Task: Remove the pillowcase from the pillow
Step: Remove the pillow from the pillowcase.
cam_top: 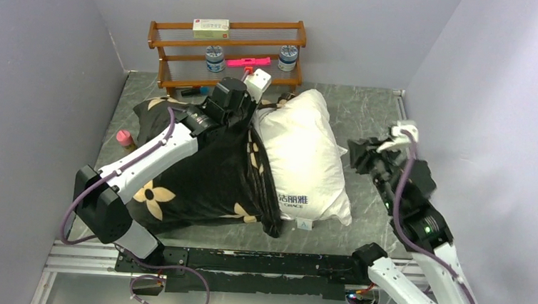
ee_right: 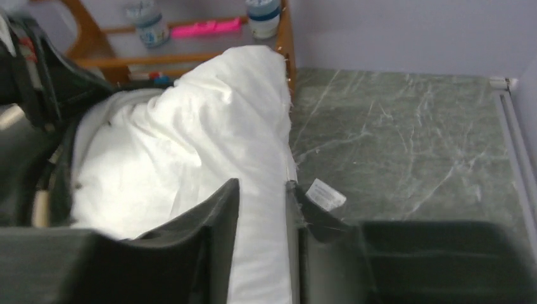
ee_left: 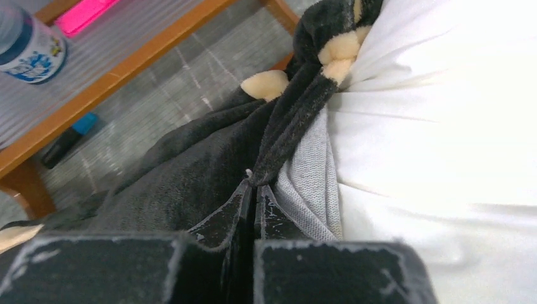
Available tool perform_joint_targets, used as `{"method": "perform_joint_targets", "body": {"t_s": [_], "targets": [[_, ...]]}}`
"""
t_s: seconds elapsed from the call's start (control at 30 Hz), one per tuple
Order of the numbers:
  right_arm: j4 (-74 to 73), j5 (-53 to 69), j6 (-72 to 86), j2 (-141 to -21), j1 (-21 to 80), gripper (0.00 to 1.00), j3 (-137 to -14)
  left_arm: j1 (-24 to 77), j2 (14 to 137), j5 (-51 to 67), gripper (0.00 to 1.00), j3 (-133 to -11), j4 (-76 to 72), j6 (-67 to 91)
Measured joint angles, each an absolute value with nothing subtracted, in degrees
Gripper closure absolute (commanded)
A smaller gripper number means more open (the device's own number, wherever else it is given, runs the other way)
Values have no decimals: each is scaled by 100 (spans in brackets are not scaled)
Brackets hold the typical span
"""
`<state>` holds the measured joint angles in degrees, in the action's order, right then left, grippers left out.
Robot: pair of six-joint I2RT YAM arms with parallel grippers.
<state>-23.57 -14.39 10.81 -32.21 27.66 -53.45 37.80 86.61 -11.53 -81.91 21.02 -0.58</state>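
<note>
The black pillowcase point(cam_top: 200, 176) with tan flowers lies bunched at the left, its edge still against the long left side of the white pillow point(cam_top: 302, 154). The pillow lies mostly bare, blue characters near its front end. My left gripper point(cam_top: 253, 114) is shut on a fold of the pillowcase point(ee_left: 190, 177) at the pillow's point(ee_left: 443, 126) far left corner; the pinch point(ee_left: 256, 183) shows black plush and grey lining. My right gripper point(cam_top: 357, 154) is open beside the pillow's right edge. In the right wrist view the pillow point(ee_right: 202, 126) shows between the spread fingers point(ee_right: 263, 187).
A wooden rack point(cam_top: 227, 49) with a box, two jars and a pink item stands against the back wall. A small pink object point(cam_top: 122, 138) sits left of the pillowcase. Grey walls close in on both sides. A metal rail point(cam_top: 244, 261) runs along the front.
</note>
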Motion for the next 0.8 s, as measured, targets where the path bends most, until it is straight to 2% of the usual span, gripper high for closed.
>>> {"method": "perform_joint_targets", "body": {"t_s": [0.07,0.1,0.27,0.47,0.8], "targets": [[-2375,-1162,1118,-3623,2766,31,-5448,3802,8630,-919,95,-8086,2023,-40],[-2399,-1050,1114,-3863,2766,25,-5524,3813,8617,-829,95,-8042,1994,-40],[-2502,-829,1271,-4982,2766,8,-6097,3927,8423,-548,95,-7741,1839,-40],[-2670,-644,1610,-5999,2766,0,-6914,4178,7760,-307,95,-7190,1660,-71],[-2928,-652,1973,-6886,2766,0,-7437,4353,7126,75,95,-6678,1411,-145]]}}
